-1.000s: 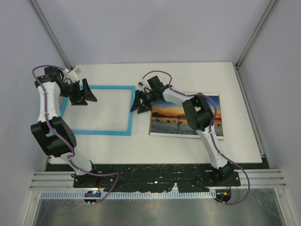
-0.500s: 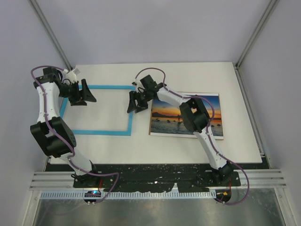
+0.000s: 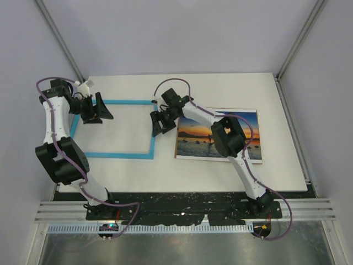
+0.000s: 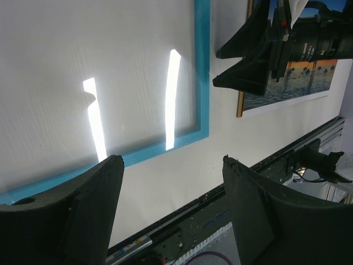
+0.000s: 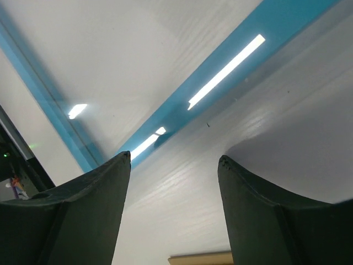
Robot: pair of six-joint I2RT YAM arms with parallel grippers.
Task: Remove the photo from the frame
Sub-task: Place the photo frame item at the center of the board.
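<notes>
Photo (image 3: 194, 144) lies R of frame (image 3: 118, 155); L claw (image 3: 99, 116), R claw (image 3: 161, 128) open.

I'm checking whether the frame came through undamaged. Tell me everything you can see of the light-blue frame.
The frame is a thin, bright light-blue rectangle lying flat on the white table, left of centre. Light streaks inside it hint at a clear pane. The photo lies apart to its right. The open left gripper hangs over its far left corner, the open right gripper at the middle of its right side; contact cannot be told.
</notes>
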